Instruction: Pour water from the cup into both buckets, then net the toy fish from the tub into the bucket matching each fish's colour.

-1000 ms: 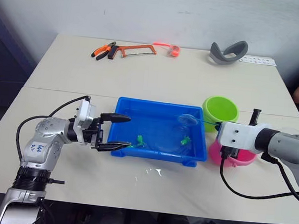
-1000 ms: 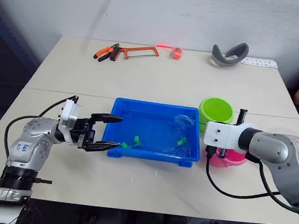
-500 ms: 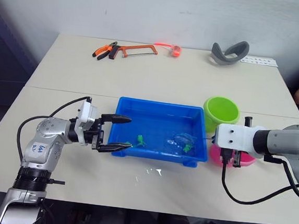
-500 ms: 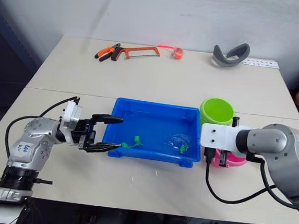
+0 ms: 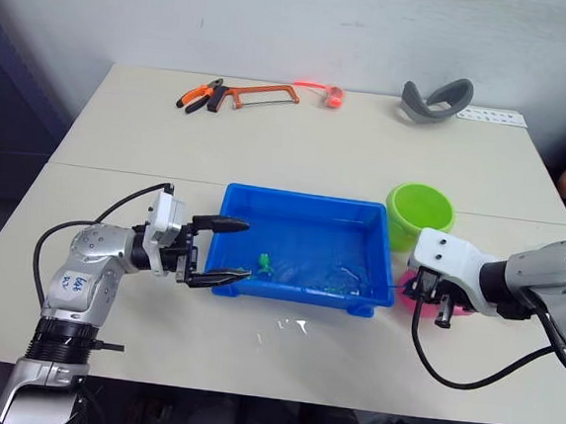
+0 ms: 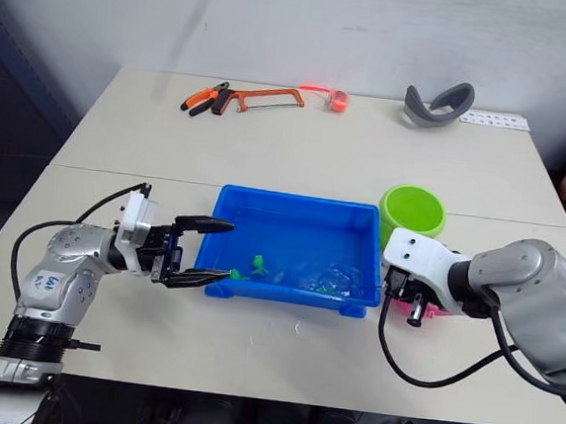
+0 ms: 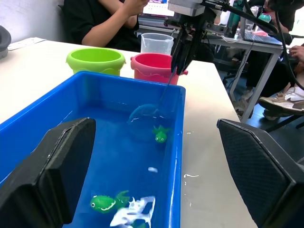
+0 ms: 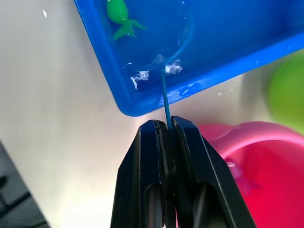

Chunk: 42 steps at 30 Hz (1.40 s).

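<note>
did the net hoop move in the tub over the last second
Yes. The net, held in the right gripper, went from up near the blue tub's far right corner by the green bucket down toward its near wall.

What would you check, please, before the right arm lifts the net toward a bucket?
1. Right gripper clamped on the net handle: ok, fingers closed around the thin blue rod.
2. Net hoop down in the tub near a green fish: ok.
3. Fish actually inside the hoop: cannot tell; in the left wrist view it sits just beside the hoop.
4. Green bucket upright beside the tub: ok.
5. Pink bucket upright under the right arm: ok.
6. Left gripper open at the tub's left end, clear of the net: ok.
</note>
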Tool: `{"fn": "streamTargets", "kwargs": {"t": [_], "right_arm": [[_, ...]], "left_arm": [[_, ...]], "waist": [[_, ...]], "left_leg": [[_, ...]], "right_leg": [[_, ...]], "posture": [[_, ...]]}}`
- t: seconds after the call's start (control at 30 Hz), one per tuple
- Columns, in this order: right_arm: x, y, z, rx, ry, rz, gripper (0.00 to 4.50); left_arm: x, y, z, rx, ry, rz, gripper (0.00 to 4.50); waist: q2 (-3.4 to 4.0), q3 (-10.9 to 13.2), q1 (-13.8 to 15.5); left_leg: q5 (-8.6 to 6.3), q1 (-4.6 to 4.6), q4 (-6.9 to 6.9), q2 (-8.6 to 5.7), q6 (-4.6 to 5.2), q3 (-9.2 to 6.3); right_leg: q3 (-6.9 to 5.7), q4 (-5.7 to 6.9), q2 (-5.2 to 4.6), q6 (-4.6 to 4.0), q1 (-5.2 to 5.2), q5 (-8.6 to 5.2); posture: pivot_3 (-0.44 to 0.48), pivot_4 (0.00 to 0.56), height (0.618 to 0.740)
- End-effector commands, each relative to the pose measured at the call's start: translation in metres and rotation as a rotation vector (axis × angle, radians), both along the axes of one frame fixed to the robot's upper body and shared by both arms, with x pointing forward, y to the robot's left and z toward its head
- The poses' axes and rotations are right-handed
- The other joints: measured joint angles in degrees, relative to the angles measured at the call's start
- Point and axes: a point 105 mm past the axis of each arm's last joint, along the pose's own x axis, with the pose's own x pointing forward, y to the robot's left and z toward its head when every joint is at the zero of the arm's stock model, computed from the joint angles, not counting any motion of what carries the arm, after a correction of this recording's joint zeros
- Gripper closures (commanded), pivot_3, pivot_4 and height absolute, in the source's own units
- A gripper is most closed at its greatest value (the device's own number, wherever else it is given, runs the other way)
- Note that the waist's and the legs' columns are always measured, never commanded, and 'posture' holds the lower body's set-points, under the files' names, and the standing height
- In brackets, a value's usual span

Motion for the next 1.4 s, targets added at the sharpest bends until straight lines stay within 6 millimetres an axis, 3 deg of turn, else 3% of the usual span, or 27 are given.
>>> {"fn": "streamTargets", "kwargs": {"t": [0.03,0.53,0.8,1.17,1.4], "right_arm": [[-0.005,0.010,0.000,0.170,0.092,-0.058,4.50],[0.000,0.036,-0.010,0.455,0.201,-0.194,4.50],[0.004,0.036,0.000,0.524,0.044,-0.170,4.50],[-0.003,0.036,0.010,0.574,-0.211,-0.145,4.50],[-0.016,0.030,-0.010,0.523,-0.143,-0.190,4.50]], "left_arm": [[-0.005,-0.004,0.007,-0.013,-0.034,-0.014,0.05],[-0.004,-0.001,0.009,-0.020,-0.023,0.015,0.05],[0.000,0.010,0.014,-0.044,-0.012,0.069,0.05],[0.000,0.009,0.013,-0.044,0.001,0.057,0.05],[0.004,0.008,0.013,-0.035,0.004,0.031,0.05]], "waist": [[0.00,0.0,0.0],[0.00,0.0,0.0],[0.00,0.0,0.0],[-0.01,0.0,0.0],[-0.01,0.0,0.0]], "left_leg": [[0.00,0.00,0.00,0.00,0.00,0.01],[0.00,0.00,0.00,-0.01,0.00,0.02],[0.00,-0.01,-0.01,-0.05,0.01,0.03],[0.00,0.00,-0.01,-0.06,0.01,0.04],[0.00,0.01,-0.01,-0.05,0.01,0.05]], "right_leg": [[0.00,0.00,0.00,0.00,0.00,0.00],[-0.01,0.04,0.06,0.00,-0.02,0.00],[-0.01,0.05,0.11,0.00,-0.03,0.00],[0.01,0.07,0.18,0.01,-0.04,0.00],[0.04,0.08,0.24,0.00,-0.03,0.00]], "posture": [[0.000,0.150,0.740],[0.000,0.150,0.740],[0.000,0.150,0.740],[0.000,0.150,0.740],[0.000,0.150,0.740]]}}
